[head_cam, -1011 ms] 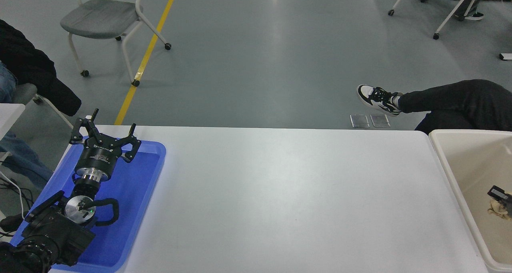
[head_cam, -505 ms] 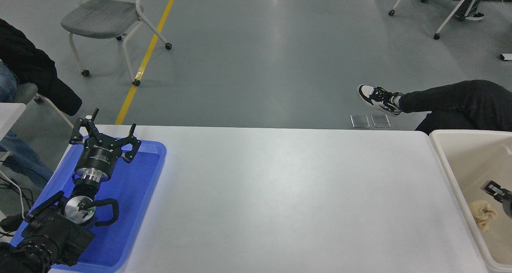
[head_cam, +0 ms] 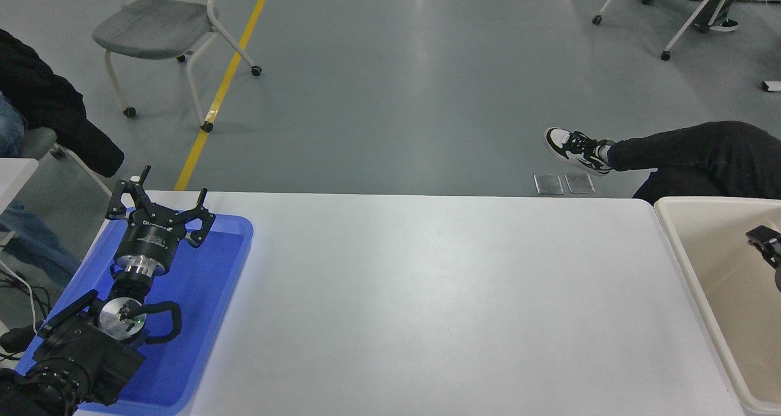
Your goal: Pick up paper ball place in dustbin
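Note:
The cream-white dustbin (head_cam: pixel 683 263) stands at the table's right end, cut off by the picture's right edge. Only a small black part of my right gripper (head_cam: pixel 766 239) shows at the right edge, raised over the dustbin's inside. The paper ball does not show in this view; the visible part of the dustbin's floor is bare. My left gripper (head_cam: pixel 160 205) is open and empty, parked over the blue tray (head_cam: pixel 201 306) at the lower left.
A person's leg and shoe (head_cam: pixel 576 150) reach in beyond the table's far right edge. A grey chair (head_cam: pixel 161 28) stands on the floor at the top left. A person in dark clothes sits at the left edge (head_cam: pixel 43 111).
The paper ball left my right gripper and lay on the dustbin's floor half a second ago; now it is out of sight. My right gripper has risen and pulled back to the right.

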